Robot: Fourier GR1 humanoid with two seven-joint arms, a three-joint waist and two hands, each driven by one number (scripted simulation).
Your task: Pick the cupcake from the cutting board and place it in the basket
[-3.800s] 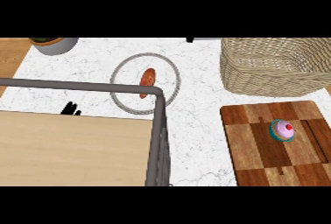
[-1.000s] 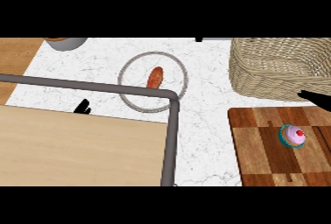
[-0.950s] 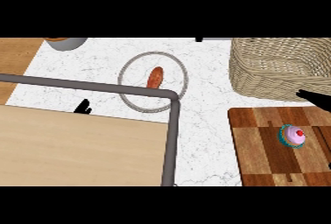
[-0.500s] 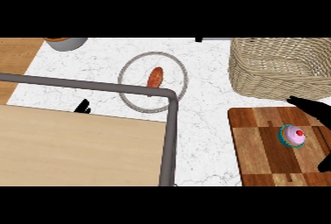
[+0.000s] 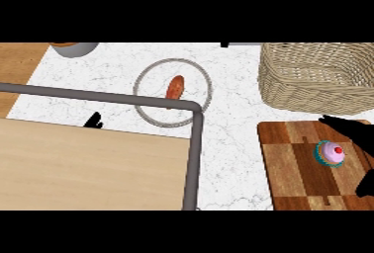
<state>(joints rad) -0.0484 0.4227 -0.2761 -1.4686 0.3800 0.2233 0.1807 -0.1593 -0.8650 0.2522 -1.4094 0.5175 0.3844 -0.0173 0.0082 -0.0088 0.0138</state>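
A cupcake [image 5: 330,152] with pink icing, a red cherry and a teal wrapper stands upright on the right part of the wooden cutting board [image 5: 292,168]. My right hand [image 5: 350,128] comes in from the right edge, open. Its fingers reach over the board just above the cupcake and its thumb [image 5: 365,185] shows below and to the right, neither touching it. The woven basket [image 5: 318,74] sits behind the board at the upper right. Of my left hand [image 5: 93,121] only a small black tip shows, at the edge of the wooden surface on the left.
A large light wooden surface with a grey rail [image 5: 194,148] fills the lower left. Behind it, a round plate [image 5: 201,84] holds a sausage-like item [image 5: 174,88]. A grey pot [image 5: 73,48] stands at the top left.
My right hand has barely moved over the board, so its fingers still lie just above the cupcake and the thumb is still in view. The cupcake has not moved.
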